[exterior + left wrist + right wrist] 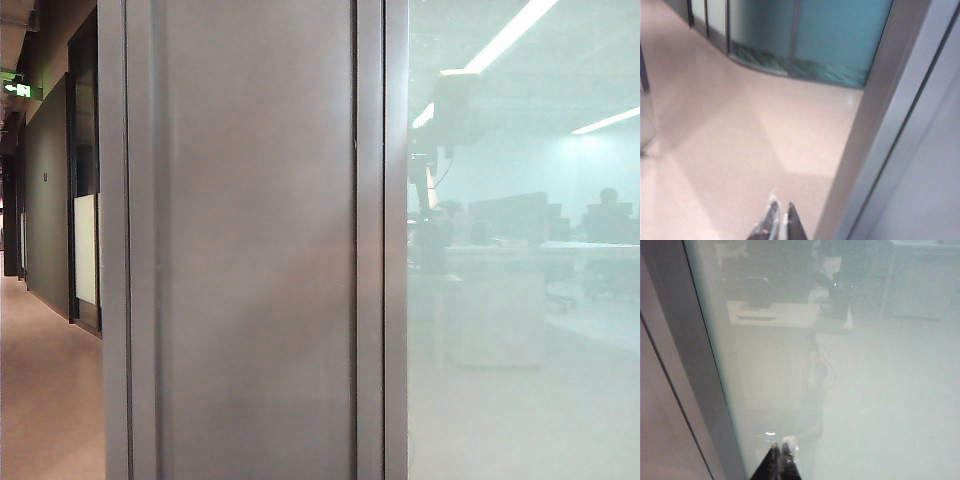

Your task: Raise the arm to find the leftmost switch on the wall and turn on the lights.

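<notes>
Both grippers (781,222) (780,457) closed, empty.

The left claw (781,222) shows only its two dark fingertips, which lie close together with a thin gap between them, above a pale pinkish floor (740,130). Just beside it rises a grey metal frame post (875,120). Teal frosted glass panels (840,35) curve along the floor's far edge.

The arm (437,170) shows as a hazy dark, slender silhouette with a boxy black head and thin cable; the left gripper (780,225) and right gripper (780,460) have dark, glossy tapered fingers.
</notes>
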{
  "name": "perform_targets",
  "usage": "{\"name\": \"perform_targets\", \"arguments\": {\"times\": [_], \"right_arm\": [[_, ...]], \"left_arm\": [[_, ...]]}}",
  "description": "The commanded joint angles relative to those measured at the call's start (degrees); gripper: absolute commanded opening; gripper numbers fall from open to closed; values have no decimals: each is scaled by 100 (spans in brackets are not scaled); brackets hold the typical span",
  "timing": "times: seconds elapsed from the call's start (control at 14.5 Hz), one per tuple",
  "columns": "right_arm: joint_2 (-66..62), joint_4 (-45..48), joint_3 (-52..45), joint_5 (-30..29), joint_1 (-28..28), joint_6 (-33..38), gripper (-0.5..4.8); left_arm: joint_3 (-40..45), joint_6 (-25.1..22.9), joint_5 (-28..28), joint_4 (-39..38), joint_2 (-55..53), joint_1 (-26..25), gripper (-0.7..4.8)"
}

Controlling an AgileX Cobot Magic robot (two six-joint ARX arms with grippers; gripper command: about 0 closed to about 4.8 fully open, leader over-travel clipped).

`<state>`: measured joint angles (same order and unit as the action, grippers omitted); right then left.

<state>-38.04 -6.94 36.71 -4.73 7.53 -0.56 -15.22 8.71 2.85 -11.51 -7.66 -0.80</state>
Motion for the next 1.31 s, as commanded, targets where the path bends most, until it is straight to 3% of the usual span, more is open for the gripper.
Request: {"name": "perform_targets", "arguments": {"times": [0.07, 0.41, 0.83, 1.31], "right_arm": [[13, 72, 22, -7, 7, -11, 0], [13, 72, 22, -9, 7, -11, 0], [13, 72, 22, -9, 7, -11, 0], [13, 72, 22, -9, 7, -11, 0]], "left_arm": [[389, 94, -11, 232, 313, -11, 22], [1069, -37, 11, 785, 579, -15, 22], [1434, -424, -455, 780, 743, -15, 22], [1471, -577, -417, 780, 743, -15, 22]]}}
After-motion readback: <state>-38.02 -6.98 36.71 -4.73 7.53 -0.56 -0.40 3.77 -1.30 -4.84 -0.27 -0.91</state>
